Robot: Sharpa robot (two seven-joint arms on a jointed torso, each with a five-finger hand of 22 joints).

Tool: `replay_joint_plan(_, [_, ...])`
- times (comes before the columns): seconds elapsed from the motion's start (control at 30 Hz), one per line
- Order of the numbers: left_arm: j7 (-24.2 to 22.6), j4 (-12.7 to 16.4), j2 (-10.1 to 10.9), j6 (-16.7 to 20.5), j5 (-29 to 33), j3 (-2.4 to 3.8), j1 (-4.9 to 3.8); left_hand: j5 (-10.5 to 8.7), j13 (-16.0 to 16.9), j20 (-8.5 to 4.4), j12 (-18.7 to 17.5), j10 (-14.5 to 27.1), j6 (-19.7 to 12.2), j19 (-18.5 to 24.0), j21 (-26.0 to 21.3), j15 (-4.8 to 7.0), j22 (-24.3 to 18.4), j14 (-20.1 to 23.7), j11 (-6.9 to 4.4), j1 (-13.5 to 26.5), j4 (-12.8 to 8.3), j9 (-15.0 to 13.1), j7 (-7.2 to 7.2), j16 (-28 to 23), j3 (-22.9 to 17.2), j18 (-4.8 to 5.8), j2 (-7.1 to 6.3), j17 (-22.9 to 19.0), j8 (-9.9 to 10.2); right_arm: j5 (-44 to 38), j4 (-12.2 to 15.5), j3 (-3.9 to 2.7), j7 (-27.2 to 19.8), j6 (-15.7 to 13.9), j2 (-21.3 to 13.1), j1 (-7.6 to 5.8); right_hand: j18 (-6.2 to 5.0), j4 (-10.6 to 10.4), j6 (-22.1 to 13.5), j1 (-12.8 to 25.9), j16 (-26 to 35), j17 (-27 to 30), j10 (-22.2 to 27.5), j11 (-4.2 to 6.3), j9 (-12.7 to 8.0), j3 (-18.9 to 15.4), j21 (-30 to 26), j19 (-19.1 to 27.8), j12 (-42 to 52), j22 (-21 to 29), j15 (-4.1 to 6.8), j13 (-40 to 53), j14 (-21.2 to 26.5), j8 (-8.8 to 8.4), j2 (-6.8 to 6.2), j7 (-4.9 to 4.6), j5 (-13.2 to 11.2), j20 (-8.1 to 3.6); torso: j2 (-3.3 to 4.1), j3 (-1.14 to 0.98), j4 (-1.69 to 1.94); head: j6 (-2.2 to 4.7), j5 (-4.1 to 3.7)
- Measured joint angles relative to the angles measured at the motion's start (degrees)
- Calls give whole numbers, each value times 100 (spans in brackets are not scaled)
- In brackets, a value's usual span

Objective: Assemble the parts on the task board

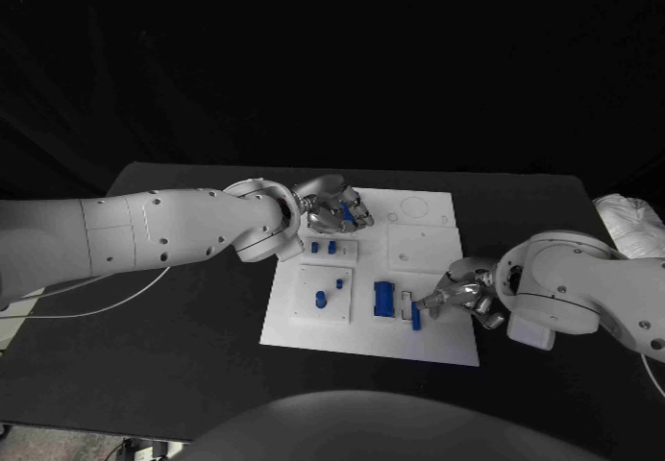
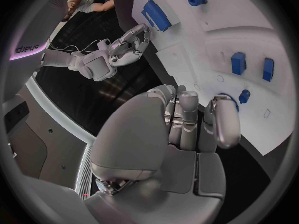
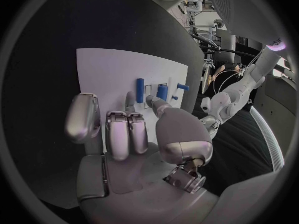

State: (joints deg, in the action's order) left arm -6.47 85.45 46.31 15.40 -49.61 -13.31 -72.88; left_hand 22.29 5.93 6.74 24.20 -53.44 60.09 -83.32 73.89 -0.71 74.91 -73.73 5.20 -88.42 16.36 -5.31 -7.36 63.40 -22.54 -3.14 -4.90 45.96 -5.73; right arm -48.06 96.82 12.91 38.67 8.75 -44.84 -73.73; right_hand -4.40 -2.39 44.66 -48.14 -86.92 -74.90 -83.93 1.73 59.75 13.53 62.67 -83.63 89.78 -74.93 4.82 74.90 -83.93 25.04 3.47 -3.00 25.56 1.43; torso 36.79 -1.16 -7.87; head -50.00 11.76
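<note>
head view – left hand: the left hand (image 1: pixel 332 208) is over the far-left part of the task board (image 1: pixel 430 341), fingers curled in around a small blue part (image 1: pixel 351 206) – looks like it's holding it, though the grip itself is mostly hidden.
head view – left arm: comes in from the left edge, reaching across to the board's far-left corner area.
head view – right hand: the right hand (image 1: pixel 461 293) sits at the board's right edge, fingers pointing left toward the long blue block (image 1: pixel 385 299) and a slim blue piece (image 1: pixel 416 318) just beside it. Can't tell if it touches either.
head view – other parts: two small blue pieces (image 1: pixel 325 248) just near of the left hand, a blue peg (image 1: pixel 322 299) on the near-left of the board.
left wrist view: the left hand (image 2: pixel 187 129) has its fingers drawn together over the white board (image 2: pixel 274 35), a blue part (image 2: pixel 243 95) right at a fingertip. Two blue blocks (image 2: pixel 238 62) lie flat beyond it.
right wrist view: the right hand (image 3: pixel 134 134) hangs above the board (image 3: pixel 102 67) with fingers loosely apart, nothing in the palm; the thumb tip is close to a blue part (image 3: pixel 162 91), contact unclear.
</note>
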Motion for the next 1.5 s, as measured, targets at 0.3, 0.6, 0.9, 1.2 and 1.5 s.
replay_joint_plan(0.3, [28,-9,-11,-22,-9,0,4,0,-1,0,0,0,0,0,0,0,0,0,0,0,0,1,0,0,0,-1,0,0,0,33,-136,3,30,25,164,38,0,88,128,-135,0,-5,0,0,30,199,-55,-20,0,1,0,0,0,0,72,56,240,-20,-4,7,1,0,-19])
replay_joint_plan(0.6, [60,-13,-15,-48,-19,0,9,0,-1,0,0,0,0,0,0,0,0,0,0,0,0,1,0,0,0,-1,0,1,0,49,-274,1,50,55,263,116,0,-9,299,-134,23,-4,0,0,39,230,-88,-20,0,1,42,0,0,3,71,90,-396,-20,-4,3,-1,0,-30])
replay_joint_plan(0.9, [90,-14,-18,-71,-28,0,15,0,6,0,0,0,0,0,0,0,0,0,0,0,0,-5,0,-33,0,0,0,-10,0,83,-465,-26,25,88,395,147,1,-74,434,-57,23,-3,0,0,33,195,-88,-40,0,1,42,0,0,-23,59,101,-731,-41,-1,2,2,0,-50])
replay_joint_plan(1.2, [121,-11,-9,-97,-34,0,16,0,6,0,0,0,-1,0,0,0,0,0,0,0,0,-4,1,-35,0,0,0,-10,0,109,-588,-47,-62,154,436,170,1,91,511,-193,36,-3,-1,42,17,407,-144,-40,0,2,63,0,-21,-24,48,118,163,-41,0,0,4,0,-23])
replay_joint_plan(1.5, [152,-9,-1,-119,-41,0,18,0,5,0,23,0,-1,0,0,0,0,0,0,0,0,-4,1,-35,0,0,0,-17,0,52,-525,-54,-169,163,342,193,0,254,457,-285,45,-2,-1,41,19,603,-210,-40,0,2,63,0,-21,-100,-16,172,540,-41,0,-3,1,0,-1])
